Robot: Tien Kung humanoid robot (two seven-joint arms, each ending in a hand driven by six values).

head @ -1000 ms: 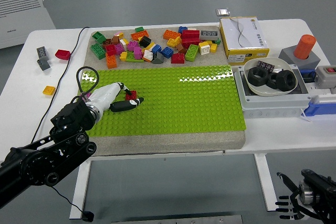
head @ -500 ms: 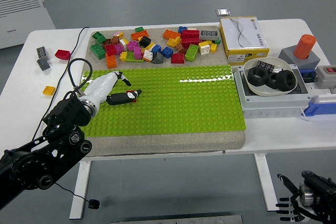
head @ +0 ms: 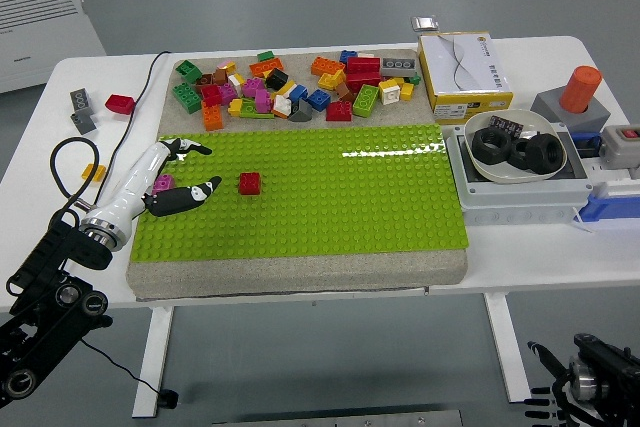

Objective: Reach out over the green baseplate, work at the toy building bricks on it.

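A small red brick (head: 250,183) stands alone on the green baseplate (head: 360,197), left of its middle. My left hand (head: 196,171), white with black fingers, lies over the plate's left edge with its fingers spread, the nearest fingertip a short gap to the left of the red brick. It holds nothing. A small pink piece (head: 163,184) shows beside the palm; whether it touches the hand is unclear. My right hand (head: 560,397) hangs below the table at the bottom right, fingers relaxed.
A pile of several mixed bricks (head: 290,85) lies behind the baseplate. A yellow-and-white box (head: 464,69), a bowl of black rings (head: 518,145) and an orange cylinder (head: 580,89) stand at the right. Loose grey (head: 80,110), red (head: 119,103) and yellow (head: 94,172) bricks lie at the left.
My left hand has let go of the red brick and drawn back to the left and toward me. The brick stays on the plate. The right hand sank slightly.
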